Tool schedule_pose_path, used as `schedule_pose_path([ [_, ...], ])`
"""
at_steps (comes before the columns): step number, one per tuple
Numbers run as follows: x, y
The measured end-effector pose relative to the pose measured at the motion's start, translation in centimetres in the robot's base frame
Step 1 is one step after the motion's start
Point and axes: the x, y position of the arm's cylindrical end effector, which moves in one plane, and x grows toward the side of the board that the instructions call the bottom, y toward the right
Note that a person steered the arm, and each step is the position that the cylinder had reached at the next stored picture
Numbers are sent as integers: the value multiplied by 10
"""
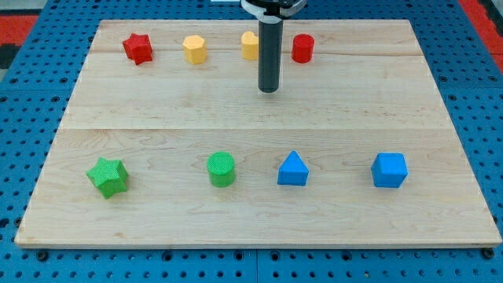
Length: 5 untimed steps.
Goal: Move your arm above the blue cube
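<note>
- Cube of blue plastic, lower right of the frame: looks small, light, hard, likely easy to slide.
- No pincer here; the rod's tip sits upper middle, far from it.

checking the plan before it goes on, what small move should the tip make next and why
Probably slide toward the view's lower right. My tip sits near the top row, just below the yellow block, while the blue cube lies far off in the bottom row, right of the blue triangle.
</note>
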Motion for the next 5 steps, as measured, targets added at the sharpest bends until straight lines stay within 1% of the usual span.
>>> schedule_pose_path([
  [2,0,0],
  [3,2,-9],
  [5,61,100],
])
